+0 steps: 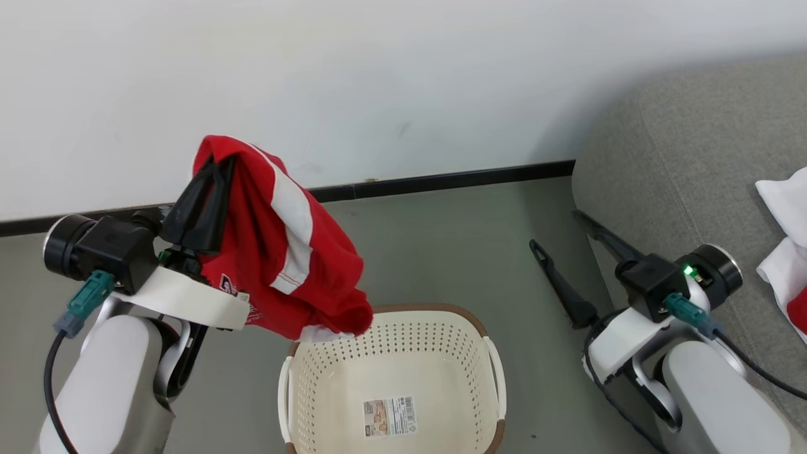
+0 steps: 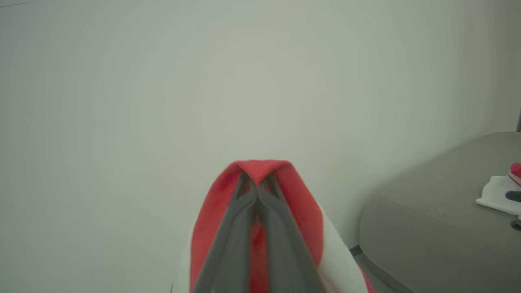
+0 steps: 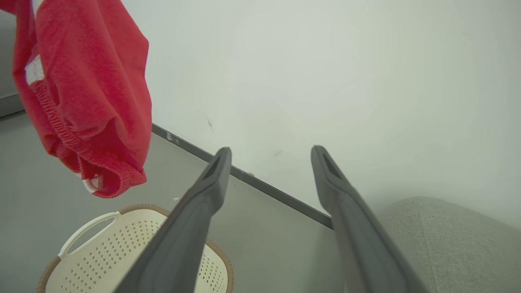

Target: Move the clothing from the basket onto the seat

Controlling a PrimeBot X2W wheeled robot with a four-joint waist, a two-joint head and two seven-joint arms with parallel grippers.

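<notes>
Clothing [image 1: 284, 252] clamped in raised left end effector [image 1: 214, 162] | right end effector [image 1: 555, 228] beside seat [image 1: 681, 139], fingers apart

- Looks like a plain room in a home, perhaps a staged one; this corner alone won't settle it.
- Bare white wall [image 1: 378, 75], dark skirting [image 1: 441, 183], smooth grey floor [image 1: 441, 252].
- A grey upholstered seat [image 1: 681, 157], with a laundry basket [image 1: 429, 309] on the floor nearby.

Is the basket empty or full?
Looks empty: the basket shows just a label on its bare floor. The red clothing hangs above it, pinched in the left gripper.
</notes>
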